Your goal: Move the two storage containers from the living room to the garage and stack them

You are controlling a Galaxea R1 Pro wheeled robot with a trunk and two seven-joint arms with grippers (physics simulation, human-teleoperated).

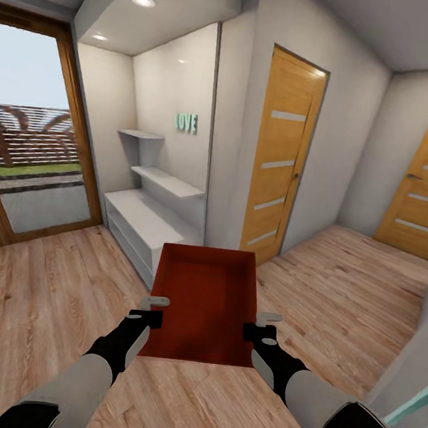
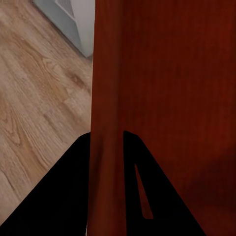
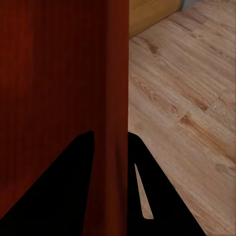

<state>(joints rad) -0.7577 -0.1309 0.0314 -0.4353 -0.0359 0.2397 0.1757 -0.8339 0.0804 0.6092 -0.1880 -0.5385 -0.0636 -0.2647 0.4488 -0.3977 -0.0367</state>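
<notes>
Both grippers, left (image 1: 157, 309) and right (image 1: 260, 324), pinch one orange-red rectangular storage tub (image 1: 204, 305) over light wood-plank flooring (image 1: 49, 290); garage not reached, stacking undone

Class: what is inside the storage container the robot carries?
The storage container looks empty: bare red bottom and walls. Its near corners, behind the front wall, stay hidden.

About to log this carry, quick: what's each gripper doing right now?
Left gripper: shut on the storage container, jaws clamping its left wall.
Right gripper: shut on the same container, jaws clamping its right wall.
</notes>
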